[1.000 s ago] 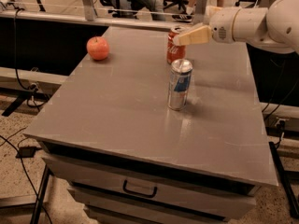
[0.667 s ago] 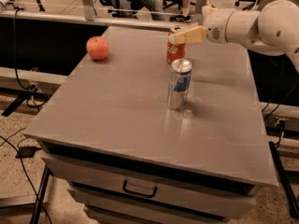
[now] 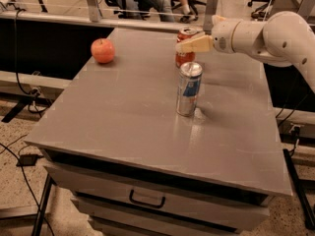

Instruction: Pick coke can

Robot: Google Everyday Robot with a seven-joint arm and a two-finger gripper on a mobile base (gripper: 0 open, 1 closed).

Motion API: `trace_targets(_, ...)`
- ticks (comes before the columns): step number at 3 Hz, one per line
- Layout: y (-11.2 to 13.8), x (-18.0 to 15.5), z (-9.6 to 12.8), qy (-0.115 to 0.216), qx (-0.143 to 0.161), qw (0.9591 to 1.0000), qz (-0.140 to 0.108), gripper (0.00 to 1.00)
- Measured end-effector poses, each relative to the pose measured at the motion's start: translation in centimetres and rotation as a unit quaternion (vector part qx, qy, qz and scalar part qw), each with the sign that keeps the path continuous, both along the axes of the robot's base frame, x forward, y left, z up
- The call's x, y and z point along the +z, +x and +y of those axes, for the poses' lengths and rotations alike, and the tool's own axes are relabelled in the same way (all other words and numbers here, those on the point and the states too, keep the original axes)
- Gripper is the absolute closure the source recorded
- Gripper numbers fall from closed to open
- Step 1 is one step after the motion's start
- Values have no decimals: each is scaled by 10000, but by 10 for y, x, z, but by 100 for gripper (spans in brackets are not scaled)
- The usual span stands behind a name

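Note:
The coke can (image 3: 183,58) is a short red can with a silver top, standing upright at the far middle of the grey table (image 3: 123,117). My gripper (image 3: 189,42) reaches in from the right at the can's height. Its cream-coloured front part lies across the can's upper half and hides that part. My white arm (image 3: 275,33) extends from the upper right. A taller silver-and-blue can (image 3: 189,88) stands upright just in front of the coke can and covers its lower right edge.
A red apple (image 3: 103,50) sits at the table's far left. The table has drawers with a handle (image 3: 146,200) on its front. A rail, chairs and a person's legs are behind the table. Cables lie on the floor at the left.
My gripper and arm have shifted slightly left and a little lower, staying at the coke can. Both cans and the apple have not moved.

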State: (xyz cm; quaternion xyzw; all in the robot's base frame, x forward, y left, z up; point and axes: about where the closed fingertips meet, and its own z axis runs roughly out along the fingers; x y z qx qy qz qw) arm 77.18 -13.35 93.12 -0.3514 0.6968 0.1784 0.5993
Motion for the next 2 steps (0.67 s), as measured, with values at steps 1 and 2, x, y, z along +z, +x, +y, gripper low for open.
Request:
trace_targets(1,0,-4,3,0,3,10000,24,14)
trace_targets(2,1,-4,6,3,26,10000,29,37)
